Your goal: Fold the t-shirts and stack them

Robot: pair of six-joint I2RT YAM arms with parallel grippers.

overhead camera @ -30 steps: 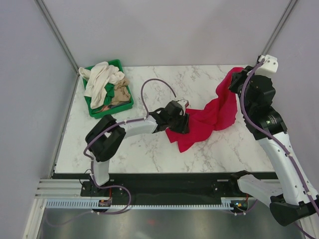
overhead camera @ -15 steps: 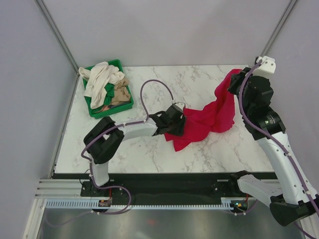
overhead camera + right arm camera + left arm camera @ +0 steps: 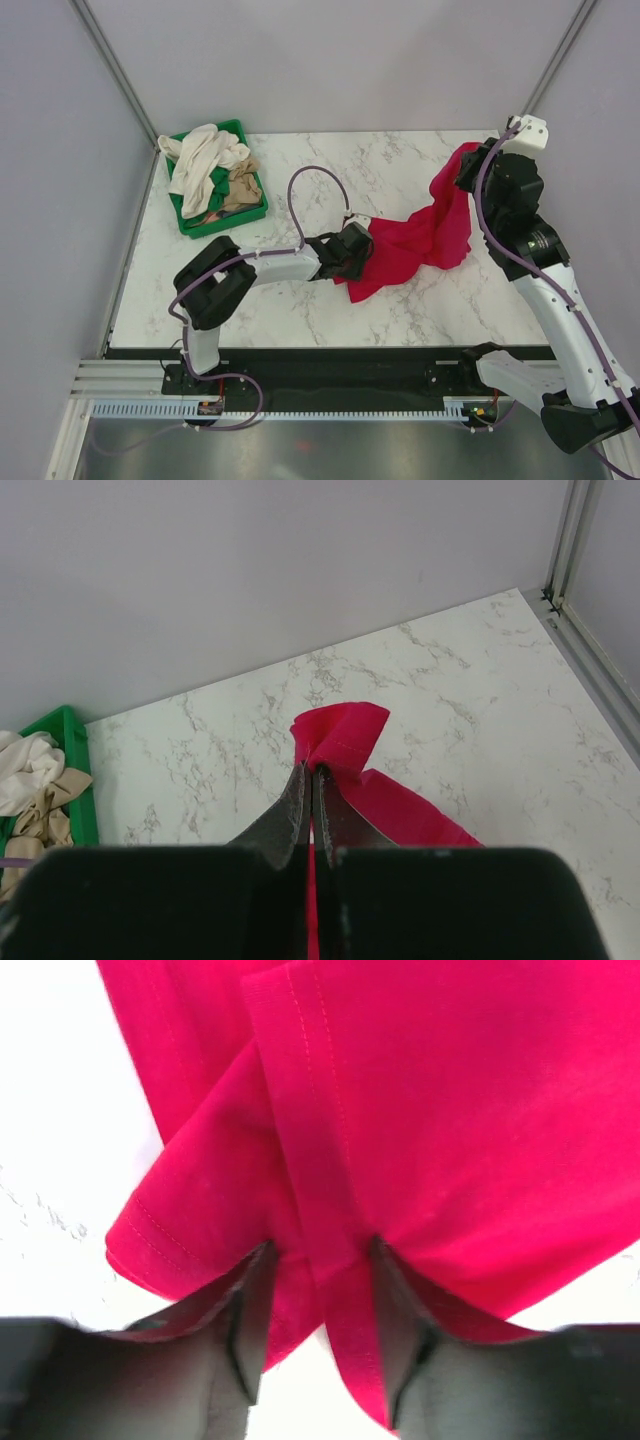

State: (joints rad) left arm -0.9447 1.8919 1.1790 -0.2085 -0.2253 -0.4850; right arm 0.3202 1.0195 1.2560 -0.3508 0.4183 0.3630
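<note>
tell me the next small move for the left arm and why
Probably close the left tool: its jaws stand open astride a hemmed fold of the red t-shirt, while the right tool is shut on a far corner, lifted. A second grip would let both arms spread it.

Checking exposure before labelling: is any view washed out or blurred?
Left wrist view: table blown out to white, fingers close and soft, red t-shirt stitching sharp. Top external and right wrist views: evenly lit, marble veins clear.
</note>
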